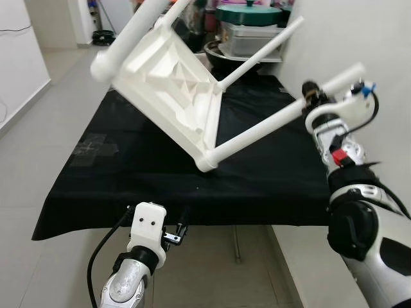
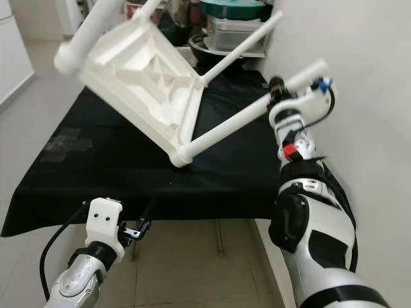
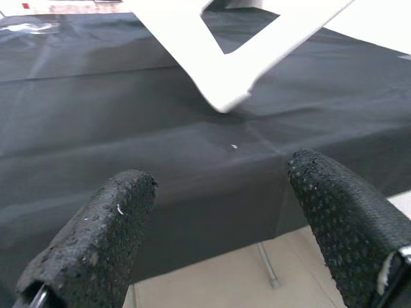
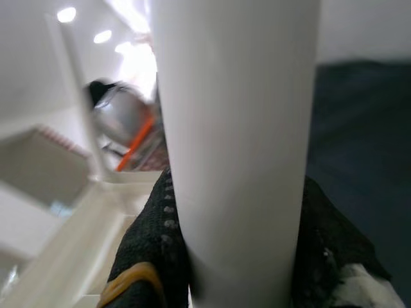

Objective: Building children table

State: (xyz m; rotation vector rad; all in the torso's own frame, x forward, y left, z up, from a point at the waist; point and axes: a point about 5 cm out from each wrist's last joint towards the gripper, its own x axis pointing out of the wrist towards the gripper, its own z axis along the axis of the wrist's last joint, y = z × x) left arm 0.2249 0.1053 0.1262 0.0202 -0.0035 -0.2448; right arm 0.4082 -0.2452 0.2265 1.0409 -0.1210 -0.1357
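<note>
A white plastic children's table [image 1: 170,83] hangs tilted above the black-covered bench [image 1: 128,167], its ribbed underside facing me and its legs pointing outward. My right gripper [image 1: 311,97] is shut on one white leg [image 1: 282,122] near that leg's free end; in the right wrist view the leg [image 4: 237,147] stands between both black fingers [image 4: 151,244]. The table's lowest corner [image 1: 207,163] hovers just over the cloth. My left gripper [image 3: 218,212] is open and low, in front of the bench's near edge, holding nothing.
Stacked pots and lidded containers [image 1: 247,29] stand at the far end of the bench. A white wall [image 1: 379,38] runs close along the right side. Tiled floor [image 1: 38,128] opens to the left and in front.
</note>
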